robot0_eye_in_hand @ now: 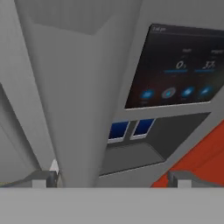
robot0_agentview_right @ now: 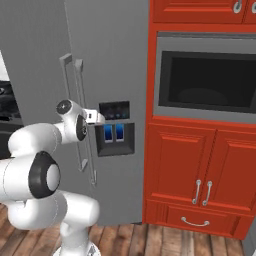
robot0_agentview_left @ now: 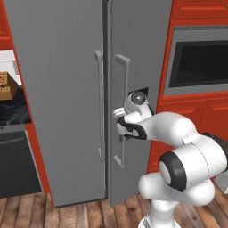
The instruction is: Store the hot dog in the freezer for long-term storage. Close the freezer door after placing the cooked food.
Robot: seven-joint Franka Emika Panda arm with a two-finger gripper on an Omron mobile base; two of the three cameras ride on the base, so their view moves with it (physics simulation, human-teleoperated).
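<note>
The freezer door (robot0_agentview_left: 133, 40) is the narrow grey door on the right of the fridge and is still ajar. Its black dispenser recess (robot0_agentview_right: 115, 132) sits under a dark display panel (robot0_eye_in_hand: 175, 65). My gripper (robot0_agentview_left: 119, 116) (robot0_agentview_right: 100, 118) is at mid-height on the door's long vertical bar handle (robot0_agentview_left: 123, 84). In the hand view the handle (robot0_eye_in_hand: 74, 100) stands between the two fingertips (robot0_eye_in_hand: 43, 177), which are wide apart, so the gripper (robot0_eye_in_hand: 113, 179) is open around it. The hot dog is out of view, and the ajar door hides the freezer's inside.
The wider fridge door (robot0_agentview_left: 62, 89) with its own bar handle (robot0_agentview_left: 100, 102) is to the left. A built-in oven (robot0_agentview_right: 210, 82) sits in red cabinets (robot0_agentview_right: 200, 165) on the right. A cardboard box (robot0_agentview_left: 6, 87) stands on a dark counter at far left.
</note>
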